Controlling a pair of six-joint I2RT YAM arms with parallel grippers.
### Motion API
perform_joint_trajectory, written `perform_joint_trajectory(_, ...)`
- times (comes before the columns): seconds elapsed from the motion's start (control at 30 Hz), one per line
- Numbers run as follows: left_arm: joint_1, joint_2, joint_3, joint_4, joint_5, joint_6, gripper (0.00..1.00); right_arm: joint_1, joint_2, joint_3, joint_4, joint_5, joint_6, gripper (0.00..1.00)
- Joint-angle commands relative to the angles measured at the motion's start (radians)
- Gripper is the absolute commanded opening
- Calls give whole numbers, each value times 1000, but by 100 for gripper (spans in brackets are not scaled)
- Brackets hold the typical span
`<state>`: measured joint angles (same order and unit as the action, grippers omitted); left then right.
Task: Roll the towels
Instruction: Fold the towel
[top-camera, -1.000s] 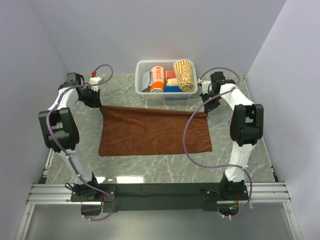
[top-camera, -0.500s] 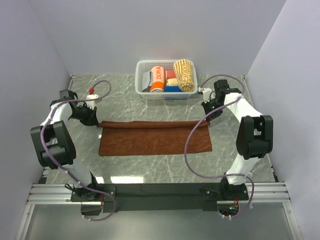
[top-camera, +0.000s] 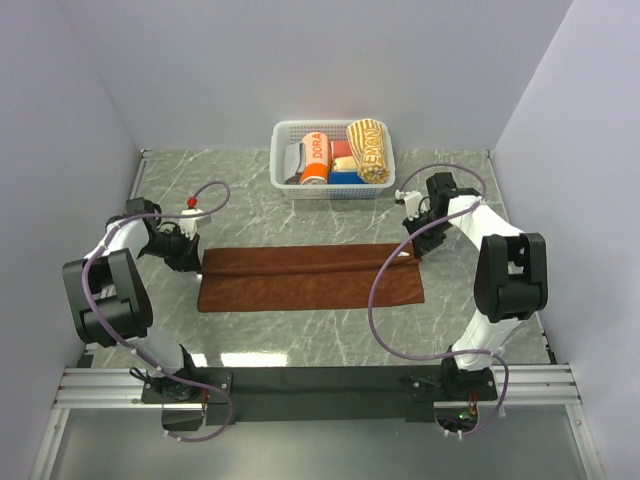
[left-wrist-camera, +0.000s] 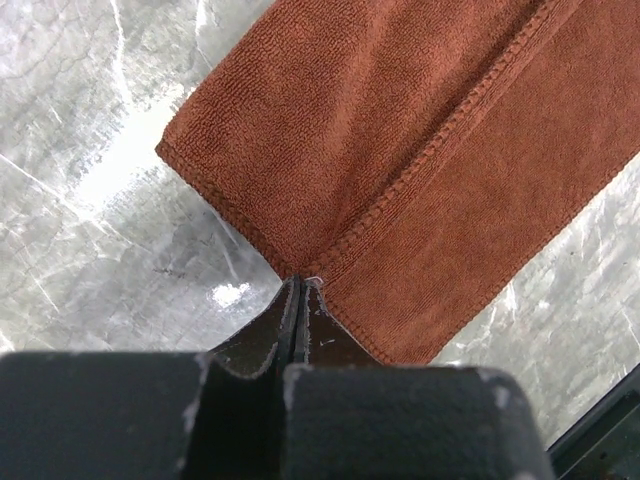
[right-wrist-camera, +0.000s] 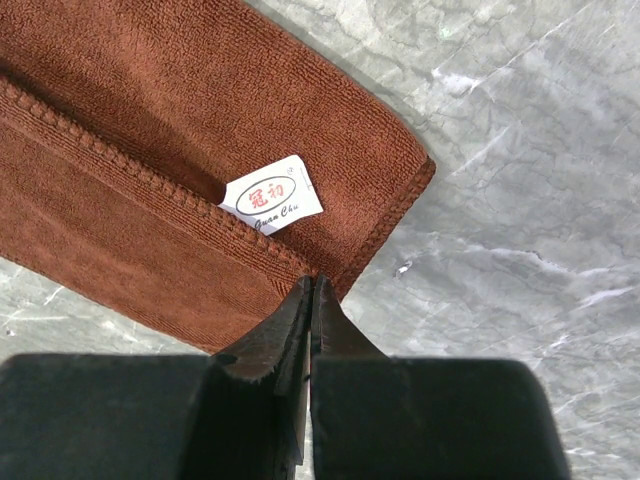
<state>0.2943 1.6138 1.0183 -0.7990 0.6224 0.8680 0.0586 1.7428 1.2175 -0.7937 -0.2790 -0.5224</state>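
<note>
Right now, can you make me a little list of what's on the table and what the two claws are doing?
brown towel: flat on the table, folded over lengthwise
left claw: shut, pinching the folded-over edge at the towel's left end
right claw: shut, pinching the same edge at the right end, near the white label
basket: at the table's far side
striped towel: rolled up, in the basket

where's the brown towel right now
In the top view the rust-brown towel lies folded mid-table, nearer than the white basket, between the left gripper and right gripper.
</note>
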Motion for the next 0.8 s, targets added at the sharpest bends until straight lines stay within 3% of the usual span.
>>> perform_joint_trajectory(0.0, 11, -46, 23, -35, 16, 41, 1, -3, -34, 37, -18, -6, -11, 0)
perform_joint_trajectory(0.27, 59, -114, 36, -196, 8, 160, 1, -5, -147, -44, -59, 11, -71, 0)
perform_joint_trajectory(0.5, 58, -118, -115, -91, -43, 128, 1, 6, -106, -156, 22, 24, -30, 0)
perform_joint_trajectory(0.77, 48, -57, -135, -37, -55, 72, 1, 33, -72, -179, 54, 35, -21, 0)
